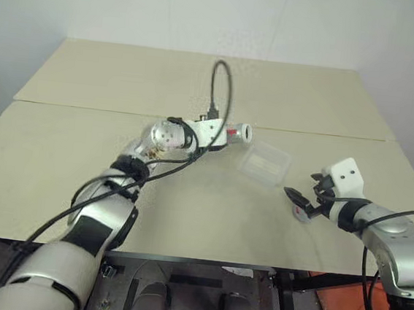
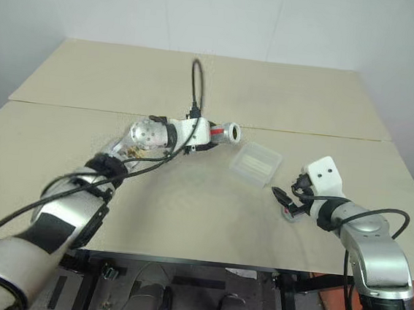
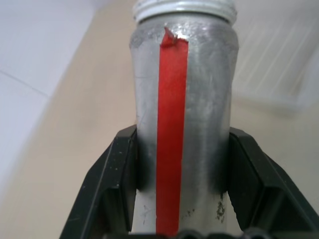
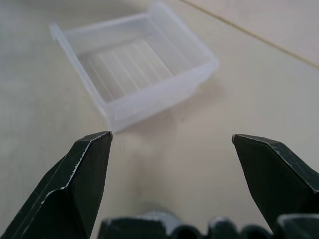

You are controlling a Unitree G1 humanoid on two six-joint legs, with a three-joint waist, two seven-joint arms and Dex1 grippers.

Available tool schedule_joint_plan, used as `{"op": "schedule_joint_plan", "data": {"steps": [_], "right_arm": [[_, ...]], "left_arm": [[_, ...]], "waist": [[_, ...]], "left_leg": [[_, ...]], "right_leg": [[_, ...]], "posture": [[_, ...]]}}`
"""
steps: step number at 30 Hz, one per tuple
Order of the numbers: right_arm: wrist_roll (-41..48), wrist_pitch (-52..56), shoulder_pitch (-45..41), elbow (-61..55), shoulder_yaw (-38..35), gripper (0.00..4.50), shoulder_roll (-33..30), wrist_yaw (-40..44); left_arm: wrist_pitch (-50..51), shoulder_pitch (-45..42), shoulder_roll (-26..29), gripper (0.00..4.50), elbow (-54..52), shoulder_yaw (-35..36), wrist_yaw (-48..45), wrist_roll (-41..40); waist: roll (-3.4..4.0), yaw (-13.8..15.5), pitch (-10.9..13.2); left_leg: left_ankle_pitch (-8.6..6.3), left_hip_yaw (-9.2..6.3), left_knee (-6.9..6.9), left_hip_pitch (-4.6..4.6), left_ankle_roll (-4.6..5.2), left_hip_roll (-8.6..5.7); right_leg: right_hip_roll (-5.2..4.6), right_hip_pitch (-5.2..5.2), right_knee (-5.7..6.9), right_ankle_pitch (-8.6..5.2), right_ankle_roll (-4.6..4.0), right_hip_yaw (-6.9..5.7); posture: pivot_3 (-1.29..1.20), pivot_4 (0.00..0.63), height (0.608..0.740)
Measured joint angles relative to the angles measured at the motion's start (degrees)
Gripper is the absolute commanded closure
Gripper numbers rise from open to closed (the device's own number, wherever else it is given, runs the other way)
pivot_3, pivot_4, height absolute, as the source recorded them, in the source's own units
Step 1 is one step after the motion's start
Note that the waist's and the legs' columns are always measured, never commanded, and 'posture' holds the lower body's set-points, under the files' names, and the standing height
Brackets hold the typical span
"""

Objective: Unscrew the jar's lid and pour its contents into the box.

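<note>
The left claw (image 3: 179, 164) is closed around the jar (image 3: 182, 104), its two black fingers (image 3: 112, 179) pressed against opposite sides of the silvery body, low down, with the red strip running between them. In the head views the jar (image 2: 224, 132) is held off the table (image 1: 186, 219), tipped close to level, its long axis pointing away from the left arm and toward the robot's right. The threaded mouth is bare, with no cap on it, and it faces the box (image 2: 254, 163).

The box is clear plastic and sits flat on the table just beside the jar's mouth, a little lower and further to the right. The mouth appears to be short of the box's near edge rather than over it, so the pour probably needs the jar carried further right and its mouth tipped lower. Brownish bits cannot be made out inside the jar.

Further right, the right claw (image 4: 169, 169) hangs with its fingers spread wide and nothing between them, aimed at the box from the other side. A small grey disc with a red mark, likely the lid (image 1: 301, 209), lies on the table right at that claw's tips. The left arm is the one placed to pour
</note>
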Motion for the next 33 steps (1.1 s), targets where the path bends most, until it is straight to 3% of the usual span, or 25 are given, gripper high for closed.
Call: {"op": "schedule_joint_plan", "data": {"steps": [10,15,20,33], "right_arm": [[0.27,0.16,3.04,-4.00,-1.32,0.03,2.35,-2.37],[-0.28,0.30,5.28,-6.14,-2.35,0.03,2.63,-4.12],[1.28,2.45,7.06,-9.56,-4.72,0.03,4.56,-5.16],[3.71,4.19,8.41,-12.45,-6.60,0.03,4.59,-4.74]], "left_arm": [[-2.03,-13.36,-5.59,2.37,9.74,-24.39,38.74,30.85],[1.05,-14.61,-9.48,2.37,11.32,-34.25,50.33,41.72],[5.09,-15.10,-10.66,2.37,12.71,-40.25,53.59,48.66],[5.09,-15.29,-11.27,2.37,13.25,-38.53,54.62,47.99]], "waist": [[-0.06,0.55,0.03],[-0.06,0.26,0.03],[-0.06,0.08,0.04],[-0.06,0.19,0.04]], "left_leg": [[-0.01,0.00,0.03,-0.12,0.01,-0.12],[-0.01,0.01,0.03,-0.12,0.01,-0.12],[0.00,0.01,0.02,-0.12,0.00,-0.12],[0.00,0.01,0.06,-0.13,0.00,-0.15]], "right_leg": [[-0.09,-0.07,0.00,-0.04,0.11,-0.02],[-0.09,-0.11,0.05,-0.05,0.13,0.00],[-0.08,-0.16,0.11,-0.05,0.13,0.03],[-0.12,-0.15,0.16,-0.05,0.13,0.02]], "posture": [[0.00,0.150,0.740],[0.00,0.150,0.740],[0.00,0.150,0.740],[0.00,0.150,0.740]]}}
